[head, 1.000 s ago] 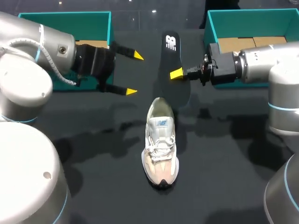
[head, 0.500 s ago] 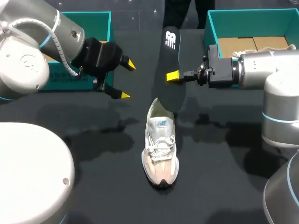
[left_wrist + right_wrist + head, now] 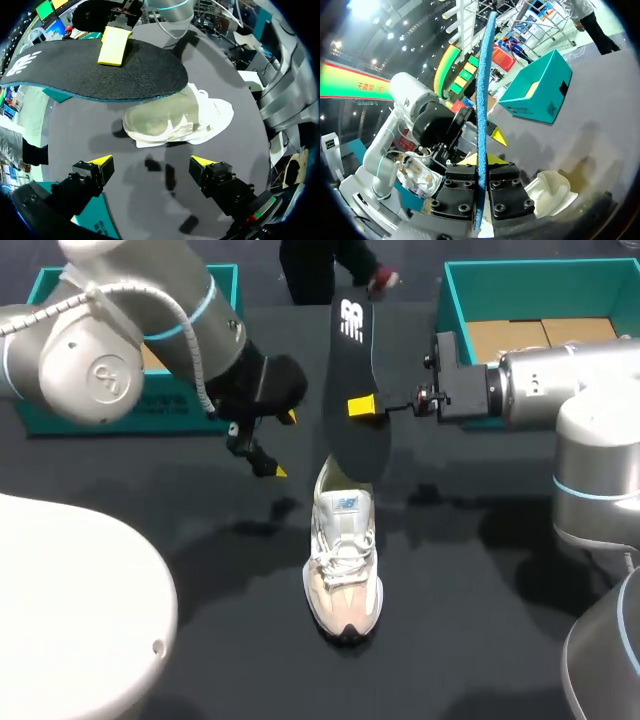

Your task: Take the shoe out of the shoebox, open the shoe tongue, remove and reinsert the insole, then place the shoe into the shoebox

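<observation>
The pale shoe point(image 3: 342, 565) stands on its sole on the dark table point(image 3: 470, 640), with its toe toward the robot. Just past its heel, the left gripper point(image 3: 279, 444) hangs off to one side with its fingers spread wide and nothing in them, while the right gripper point(image 3: 360, 407) pinches the black insole point(image 3: 350, 360) tight and holds it up over the heel. Farther back sit a green box point(image 3: 160, 405) behind the left arm and a green shoebox point(image 3: 520, 280) behind the right arm.

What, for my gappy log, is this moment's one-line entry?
right gripper: shut on insole | left gripper: open, facing shoe | insole: over shoe heel
</observation>
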Robot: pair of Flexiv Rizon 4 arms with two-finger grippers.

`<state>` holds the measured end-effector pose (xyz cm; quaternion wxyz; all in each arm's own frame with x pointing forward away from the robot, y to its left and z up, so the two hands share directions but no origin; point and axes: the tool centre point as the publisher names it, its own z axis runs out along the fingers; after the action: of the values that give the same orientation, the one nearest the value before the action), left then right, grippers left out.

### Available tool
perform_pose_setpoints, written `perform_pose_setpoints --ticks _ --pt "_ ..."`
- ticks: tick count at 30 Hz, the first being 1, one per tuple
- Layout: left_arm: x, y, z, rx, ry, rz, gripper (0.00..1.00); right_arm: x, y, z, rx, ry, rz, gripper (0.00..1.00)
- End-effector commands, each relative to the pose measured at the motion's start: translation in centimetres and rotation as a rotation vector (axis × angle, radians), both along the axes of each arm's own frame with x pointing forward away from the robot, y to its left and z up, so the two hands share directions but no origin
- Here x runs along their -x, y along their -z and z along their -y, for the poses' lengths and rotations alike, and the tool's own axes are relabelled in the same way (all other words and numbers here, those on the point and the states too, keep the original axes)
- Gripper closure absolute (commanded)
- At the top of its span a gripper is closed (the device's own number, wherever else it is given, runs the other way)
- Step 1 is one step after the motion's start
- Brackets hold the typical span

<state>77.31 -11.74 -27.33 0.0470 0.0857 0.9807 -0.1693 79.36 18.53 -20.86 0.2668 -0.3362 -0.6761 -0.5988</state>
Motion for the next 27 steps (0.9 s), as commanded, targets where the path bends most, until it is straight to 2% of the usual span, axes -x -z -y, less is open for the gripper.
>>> perform_pose_setpoints --ticks 1,10,16,27 --pt "-0.2 1.2 0.9 -0.108 -0.004 0.021 0.00 -0.9 0.4 -0.9 -0.003 -0.004 0.022 1.00" --pt "0.0 1.6 1.1 -0.094 0.013 0.017 0.00 -0.9 0.4 -0.9 -0.003 -0.004 0.022 1.00" --pt "0.1 4.1 1.6 -0.024 0.023 -0.012 0.00 -1.6 1.5 -1.3 -0.045 -0.021 0.091 1.00" --pt "0.6 5.6 0.2 0.098 0.021 0.009 0.00 -2.4 1.9 -1.0 -0.104 -0.014 0.176 1.00"
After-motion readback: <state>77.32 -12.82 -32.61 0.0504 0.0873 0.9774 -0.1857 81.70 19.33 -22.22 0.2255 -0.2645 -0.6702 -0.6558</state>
